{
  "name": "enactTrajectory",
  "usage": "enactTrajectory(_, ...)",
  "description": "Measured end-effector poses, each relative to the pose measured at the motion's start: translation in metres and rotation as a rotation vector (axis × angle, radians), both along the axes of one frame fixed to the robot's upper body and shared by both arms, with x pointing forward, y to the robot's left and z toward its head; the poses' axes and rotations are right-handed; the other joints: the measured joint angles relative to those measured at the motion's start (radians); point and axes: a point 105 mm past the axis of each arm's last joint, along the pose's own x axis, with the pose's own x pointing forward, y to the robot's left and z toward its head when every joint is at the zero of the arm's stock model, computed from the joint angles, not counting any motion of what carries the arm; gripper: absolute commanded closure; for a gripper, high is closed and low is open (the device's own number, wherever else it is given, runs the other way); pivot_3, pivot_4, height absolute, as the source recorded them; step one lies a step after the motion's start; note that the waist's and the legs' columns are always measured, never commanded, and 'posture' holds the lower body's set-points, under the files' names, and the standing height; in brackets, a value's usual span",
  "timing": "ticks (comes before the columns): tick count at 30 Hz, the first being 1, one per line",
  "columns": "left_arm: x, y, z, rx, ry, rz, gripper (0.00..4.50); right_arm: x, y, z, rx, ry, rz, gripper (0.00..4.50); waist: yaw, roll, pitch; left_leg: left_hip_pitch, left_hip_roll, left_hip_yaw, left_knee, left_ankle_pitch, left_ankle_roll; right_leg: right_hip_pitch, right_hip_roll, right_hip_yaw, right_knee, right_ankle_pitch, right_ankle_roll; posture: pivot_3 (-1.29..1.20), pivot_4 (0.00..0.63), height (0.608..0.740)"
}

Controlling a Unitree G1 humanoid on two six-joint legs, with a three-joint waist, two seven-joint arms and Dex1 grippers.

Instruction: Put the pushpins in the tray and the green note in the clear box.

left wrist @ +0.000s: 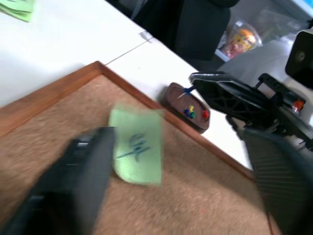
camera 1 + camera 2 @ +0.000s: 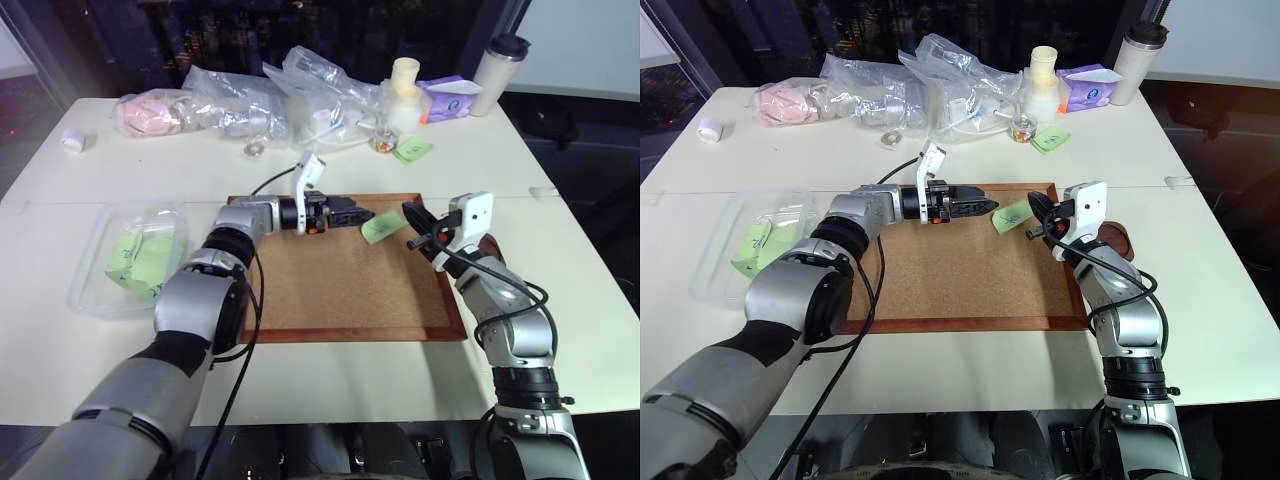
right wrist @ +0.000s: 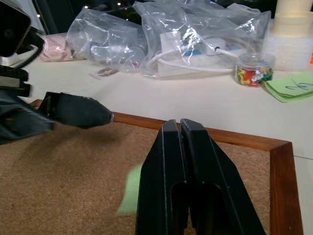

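The green note (image 2: 383, 226) lies on the cork board (image 2: 340, 290) near its far edge, with blue scribbles on it. My left gripper (image 2: 362, 214) points at it from the left, open, its fingertips just short of the note; the left wrist view shows the note (image 1: 138, 146) beside one finger (image 1: 78, 181). My right gripper (image 2: 420, 230) hovers just right of the note, shut on a blue pushpin. The brown tray (image 1: 168, 98) sits off the board's right edge behind the right gripper, with several pushpins (image 1: 193, 111) in it. At the left stands the clear box (image 2: 100, 225), which holds green paper.
Clear plastic bags (image 2: 260, 100) crowd the back of the table, with a small jar of coloured pins (image 2: 383, 140), another green note (image 2: 412, 150), a white bottle (image 2: 405, 90), a purple pack (image 2: 450, 98) and a tumbler (image 2: 497, 72).
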Motion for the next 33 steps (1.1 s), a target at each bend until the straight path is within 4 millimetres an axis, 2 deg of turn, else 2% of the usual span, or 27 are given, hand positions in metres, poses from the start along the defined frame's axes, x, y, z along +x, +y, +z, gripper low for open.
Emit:
enactTrajectory(6,-0.001,0.001,0.001,0.007,-0.019,-0.02,0.06,0.0,0.0,0.0,0.0,0.0,0.0,4.5,0.003,0.0,0.0,0.0,0.0,0.0,0.001,0.0,0.0,0.0,0.0,0.0,0.0,0.0,0.0,0.0,0.15,0.734)
enactTrajectory(14,-0.005,-0.02,-0.018,0.09,-0.016,-0.023,0.06,-0.003,-0.001,-0.006,0.001,0.014,-0.007,4.5,0.002,0.0,0.0,0.0,0.0,0.0,0.001,0.0,0.0,0.0,0.0,0.0,0.001,0.0,0.0,0.0,0.15,0.734)
enactTrajectory(19,0.002,-0.028,-0.032,0.181,-0.049,0.074,0.06,-0.008,-0.002,-0.002,-0.002,-0.005,-0.02,4.5,0.002,0.0,0.0,0.0,0.0,-0.001,0.002,0.0,0.0,0.0,0.0,0.0,0.001,0.0,0.0,0.0,0.15,0.734)
enactTrajectory(23,0.006,-0.028,-0.034,0.208,-0.068,0.118,0.06,-0.017,-0.008,0.001,-0.002,-0.016,-0.066,4.5,0.004,0.0,0.0,0.0,0.0,0.0,0.003,0.0,0.0,0.0,0.0,0.0,0.002,0.0,0.0,0.0,0.15,0.734)
enactTrajectory(25,0.006,-0.029,-0.034,0.207,-0.071,0.113,0.06,-0.023,-0.02,0.0,-0.013,-0.01,-0.124,4.5,0.006,0.0,0.0,-0.001,0.0,-0.001,0.004,0.0,0.0,0.0,0.0,0.0,0.002,0.0,0.0,0.0,0.15,0.734)
enactTrajectory(28,0.007,-0.023,-0.03,0.198,-0.088,0.112,0.06,-0.031,-0.053,-0.015,-0.059,0.053,-0.258,4.5,0.007,0.0,0.0,-0.001,0.0,-0.001,0.007,0.0,0.0,0.001,0.0,-0.001,0.003,0.0,0.0,0.0,0.15,0.734)
enactTrajectory(30,0.008,-0.015,-0.024,0.185,-0.112,0.096,0.06,-0.038,-0.077,-0.024,-0.086,0.102,-0.339,4.5,0.006,0.0,0.0,-0.001,0.0,-0.002,0.008,0.0,0.0,0.001,0.0,-0.001,0.005,0.0,0.0,0.0,0.15,0.734)
enactTrajectory(33,0.005,-0.012,-0.01,0.156,-0.175,0.029,0.06,-0.043,-0.097,-0.029,-0.1,0.133,-0.398,4.5,0.001,0.0,0.0,-0.001,0.0,-0.002,0.01,0.0,0.0,0.0,0.0,-0.001,0.008,0.0,0.0,0.0,0.15,0.734)
